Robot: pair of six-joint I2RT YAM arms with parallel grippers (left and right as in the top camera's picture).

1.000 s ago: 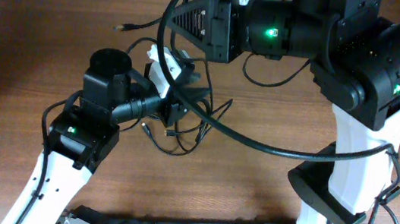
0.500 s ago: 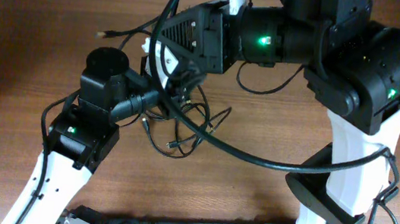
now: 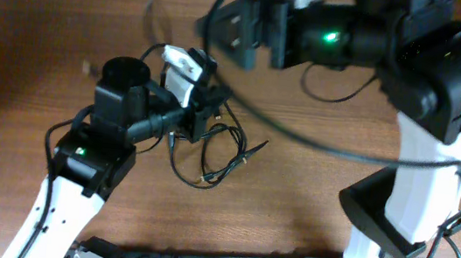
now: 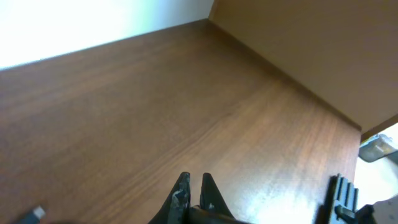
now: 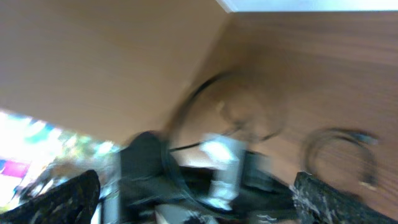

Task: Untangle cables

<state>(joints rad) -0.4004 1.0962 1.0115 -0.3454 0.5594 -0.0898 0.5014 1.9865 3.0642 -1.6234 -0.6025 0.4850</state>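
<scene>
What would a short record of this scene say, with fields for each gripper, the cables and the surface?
left gripper: shut, at the edge of the tangle; whether it holds a cord cannot be told
right gripper: open, blurred, nothing between its fingers
cables: thin black cords in loose tangled loops, lying on the table
table: brown wood
</scene>
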